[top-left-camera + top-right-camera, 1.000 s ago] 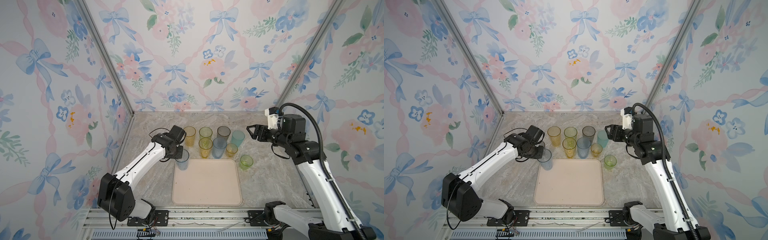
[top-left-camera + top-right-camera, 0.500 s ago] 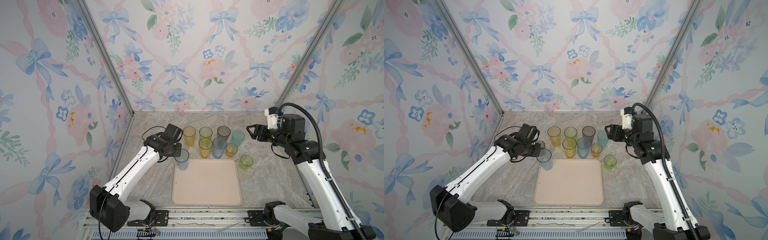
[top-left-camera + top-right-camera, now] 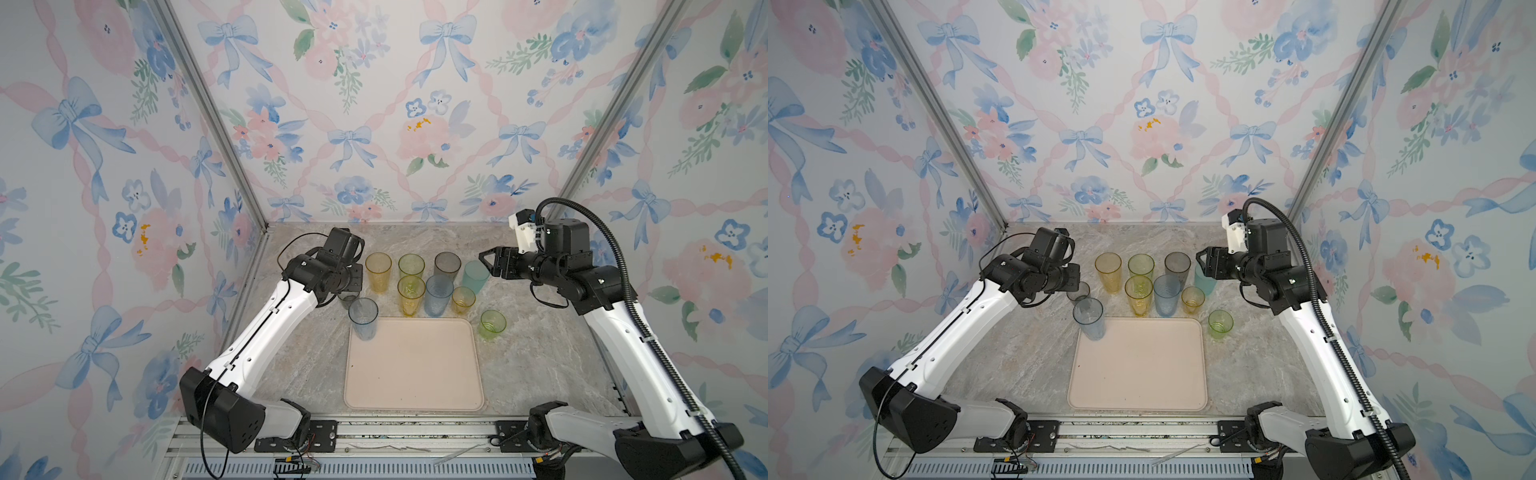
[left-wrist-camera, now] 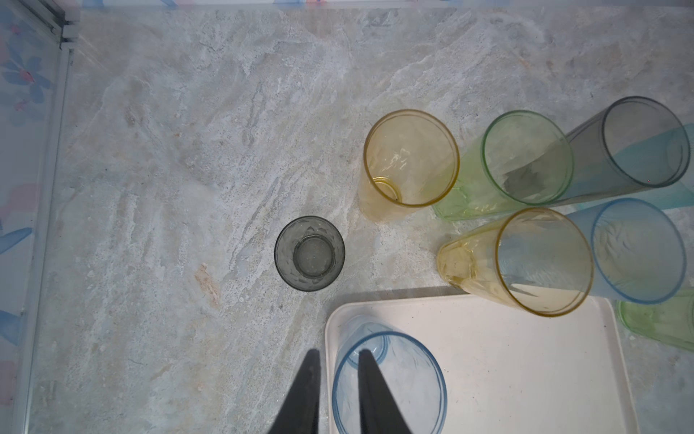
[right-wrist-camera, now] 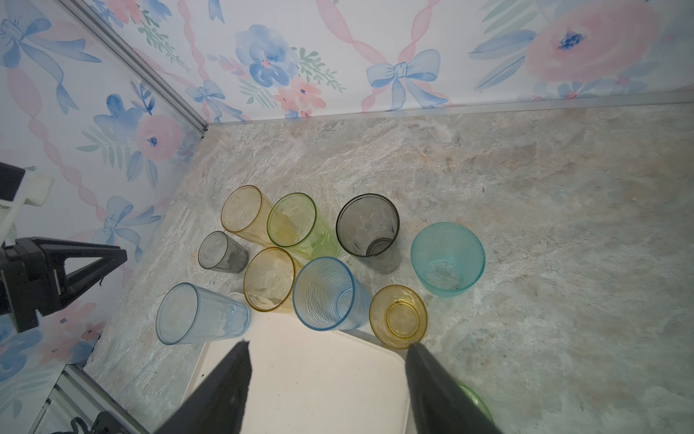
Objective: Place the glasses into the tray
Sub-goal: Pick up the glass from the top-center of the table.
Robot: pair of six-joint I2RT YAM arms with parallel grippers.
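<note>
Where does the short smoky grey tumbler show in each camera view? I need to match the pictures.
In a top view: short grey tumbler peeks out behind the pale blue tumbler.
In a top view: the tumbler, same spot.
Left wrist: the tumbler stands alone, off the tray.
Right wrist: the tumbler stands beside the tall amber tumbler.
Shared landmark: pale blue tumbler at the tray's corner.

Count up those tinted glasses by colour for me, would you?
Amber or yellow glasses: 3
Green glasses: 2
Blue glasses: 2
Smoky grey glasses: 2
Teal glass: 1
Total: 10
</note>
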